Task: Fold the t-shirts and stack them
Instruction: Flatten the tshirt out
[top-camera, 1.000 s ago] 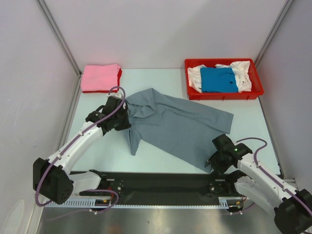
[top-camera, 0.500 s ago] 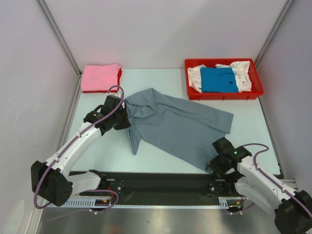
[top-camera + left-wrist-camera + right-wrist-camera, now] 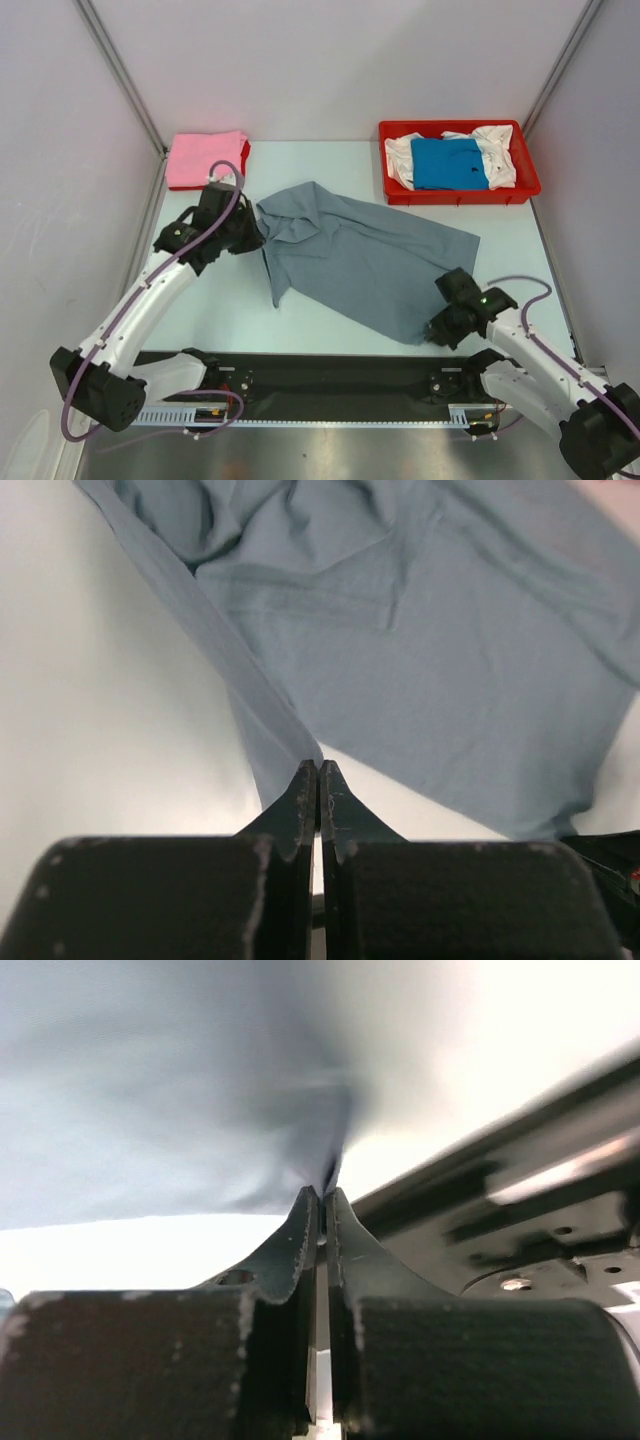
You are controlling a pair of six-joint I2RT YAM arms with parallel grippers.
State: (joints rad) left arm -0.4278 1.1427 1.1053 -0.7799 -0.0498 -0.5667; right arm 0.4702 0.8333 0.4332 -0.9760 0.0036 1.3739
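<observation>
Slate grey cloth t-shirt (image 3: 365, 262): limp, light (edges are best pinched).
Left gripper (image 3: 318, 770): clamped on left edge.
Right gripper (image 3: 322, 1196): clamped on near hem.

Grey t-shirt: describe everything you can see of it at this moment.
The grey t-shirt is plain soft slate-grey cloth, unfolded, lying spread and wrinkled diagonally across the middle of the table. Creases bunch at its far-left end, and a narrow flap trails nearward below that. The left gripper is shut on its left edge, the right gripper on its near-right corner. It lies apart from the pink shirt and the tray.
</observation>
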